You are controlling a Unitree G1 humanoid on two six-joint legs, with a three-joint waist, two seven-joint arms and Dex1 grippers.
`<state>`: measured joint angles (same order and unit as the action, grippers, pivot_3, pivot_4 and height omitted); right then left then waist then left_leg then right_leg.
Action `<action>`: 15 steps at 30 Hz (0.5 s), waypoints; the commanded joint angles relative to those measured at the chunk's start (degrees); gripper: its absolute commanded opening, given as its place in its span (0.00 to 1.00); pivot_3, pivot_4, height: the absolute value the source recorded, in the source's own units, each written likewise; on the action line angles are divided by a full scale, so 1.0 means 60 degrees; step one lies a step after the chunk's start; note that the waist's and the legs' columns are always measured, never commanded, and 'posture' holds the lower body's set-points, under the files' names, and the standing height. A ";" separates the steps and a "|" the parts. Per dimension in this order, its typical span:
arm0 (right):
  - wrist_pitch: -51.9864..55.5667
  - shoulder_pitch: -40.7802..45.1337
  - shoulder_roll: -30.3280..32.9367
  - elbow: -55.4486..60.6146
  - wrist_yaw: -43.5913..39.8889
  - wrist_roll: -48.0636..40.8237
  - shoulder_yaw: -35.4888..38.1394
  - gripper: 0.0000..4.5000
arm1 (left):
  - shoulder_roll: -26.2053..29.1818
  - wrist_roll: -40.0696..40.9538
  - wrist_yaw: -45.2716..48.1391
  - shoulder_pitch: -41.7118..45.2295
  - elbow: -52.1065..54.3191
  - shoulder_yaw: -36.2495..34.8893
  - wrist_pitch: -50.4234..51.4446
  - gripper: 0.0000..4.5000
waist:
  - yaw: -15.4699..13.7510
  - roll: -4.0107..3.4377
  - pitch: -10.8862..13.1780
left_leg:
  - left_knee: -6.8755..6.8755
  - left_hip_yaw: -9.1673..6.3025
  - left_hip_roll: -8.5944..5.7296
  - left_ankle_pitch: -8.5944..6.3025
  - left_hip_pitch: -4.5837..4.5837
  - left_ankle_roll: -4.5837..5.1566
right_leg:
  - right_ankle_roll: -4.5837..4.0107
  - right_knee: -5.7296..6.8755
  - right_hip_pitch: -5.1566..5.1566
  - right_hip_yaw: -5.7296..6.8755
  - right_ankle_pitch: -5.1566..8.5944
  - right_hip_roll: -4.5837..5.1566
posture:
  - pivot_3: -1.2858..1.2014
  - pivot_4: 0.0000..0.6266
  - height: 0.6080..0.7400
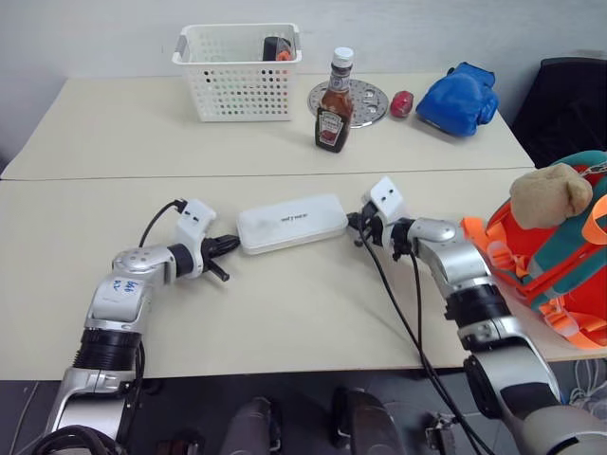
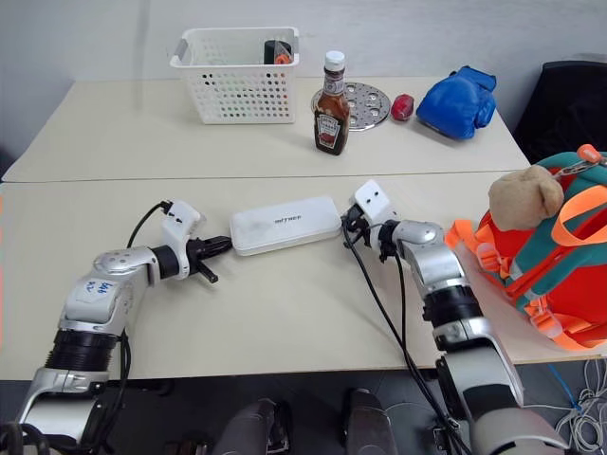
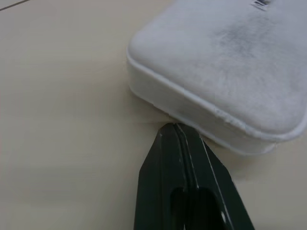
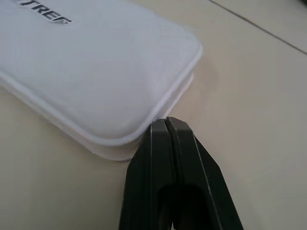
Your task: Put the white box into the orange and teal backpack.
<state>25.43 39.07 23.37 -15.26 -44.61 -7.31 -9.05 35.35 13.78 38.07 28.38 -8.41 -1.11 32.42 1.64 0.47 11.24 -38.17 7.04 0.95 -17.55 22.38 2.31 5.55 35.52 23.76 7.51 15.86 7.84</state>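
White plastic, the box (image 1: 291, 223) lies flat near the middle of the head view, on the near table (image 1: 285, 313), its long side running left to right and tilted slightly up toward the right. At centre left, the left gripper (image 1: 230, 245) has its two black fingers pressed together with nothing between them; their tips sit at the box's left end, and in the left wrist view the fingertips (image 3: 175, 139) are right against the lower edge of the case, though actual contact cannot be told. At centre right, the right gripper (image 1: 357, 224) is likewise pinched closed on nothing, its tip at the box's right end; the right wrist view puts the closed fingertips (image 4: 165, 127) at the rounded corner of the case, just beside its rim. At the right edge of the frame the backpack (image 1: 555, 256) stands at the table's side, orange with teal trim, a tan plush toy (image 1: 552, 194) at its top, well apart from the box. Along the top of the frame, on the far table, stand a white basket (image 1: 239, 71), a ketchup bottle (image 1: 335, 109), a round metal plate (image 1: 360, 100), a small red thing (image 1: 402, 102) and a blue glove (image 1: 460, 98).
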 commanded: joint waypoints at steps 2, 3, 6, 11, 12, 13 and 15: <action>0.1025 -0.0737 0.0273 0.2467 -0.0685 -0.0572 -0.0309 0.00 | 0.0348 -0.0081 0.0653 0.0386 -0.0302 -0.0059 -0.0655 0.00 | -0.0011 0.0000 0.0000 | -0.0001 -0.0001 -0.0002 -0.0001 -0.0001 0.0000 | 0.0000 0.0001 -0.0001 0.0001 0.0000 0.0003 | 0.52 0.24 1.00; 0.1229 -0.0971 0.0325 0.2908 -0.0669 -0.0607 -0.0319 0.00 | 0.0451 -0.0100 0.0813 0.0431 -0.0402 -0.0053 -0.0760 0.00 | -0.0014 0.0000 0.0000 | 0.0000 -0.0001 -0.0002 -0.0002 -0.0001 -0.0001 | 0.0000 0.0000 -0.0001 0.0001 0.0000 0.0007 | 0.52 0.24 1.00; 0.1651 -0.1342 0.0474 0.3631 -0.0559 -0.0662 -0.0235 0.00 | 0.0789 -0.0215 0.1203 0.0446 -0.0660 -0.0010 -0.0957 0.00 | -0.0016 0.0001 0.0000 | 0.0000 -0.0003 -0.0003 -0.0004 0.0001 -0.0002 | 0.0000 -0.0001 0.0000 0.0004 0.0000 0.0012 | 0.52 0.24 1.00; 0.1860 -0.1434 0.0801 0.3858 -0.0469 -0.0604 -0.0063 0.00 | 0.1615 -0.0357 0.2029 0.0295 -0.1164 0.0051 -0.0889 0.00 | -0.0008 0.0001 0.0000 | 0.0001 0.0000 -0.0003 -0.0005 -0.0001 -0.0004 | -0.0004 0.0002 0.0005 0.0008 0.0002 0.0019 | 0.52 0.24 1.00; 0.1846 -0.1429 0.0847 0.3817 -0.0446 -0.0603 -0.0028 0.00 | 0.1733 -0.0370 0.2152 0.0310 -0.1297 0.0055 -0.0843 0.00 | -0.0009 0.0001 0.0000 | 0.0001 0.0000 -0.0002 -0.0006 -0.0001 -0.0005 | -0.0005 0.0002 0.0006 0.0009 0.0003 0.0019 | 0.52 0.24 1.00; 0.1775 -0.1396 0.0897 0.3720 -0.0417 -0.0564 -0.0006 0.00 | 0.1861 -0.0395 0.2282 0.0389 -0.1520 0.0064 -0.0799 0.00 | -0.0010 0.0001 0.0000 | 0.0002 0.0000 -0.0003 -0.0007 -0.0001 -0.0006 | -0.0006 0.0002 0.0007 0.0012 0.0003 0.0017 | 0.52 0.24 1.00; 0.1568 -0.1281 0.0987 0.3441 -0.0346 -0.0433 -0.0019 0.00 | 0.2065 -0.0355 0.2653 0.0740 -0.2185 0.0066 -0.0673 0.00 | -0.0013 0.0001 0.0000 | 0.0002 0.0001 -0.0003 -0.0007 0.0000 -0.0005 | -0.0007 0.0002 0.0008 0.0013 0.0004 0.0015 | 0.52 0.24 1.00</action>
<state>36.17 30.53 28.75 5.13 -47.06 -10.12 -10.78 46.31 11.93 52.26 31.39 -19.25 -0.07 27.81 1.56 0.47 11.24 -38.17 7.05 0.92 -17.59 22.37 2.28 5.51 35.53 23.80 7.61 15.88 7.91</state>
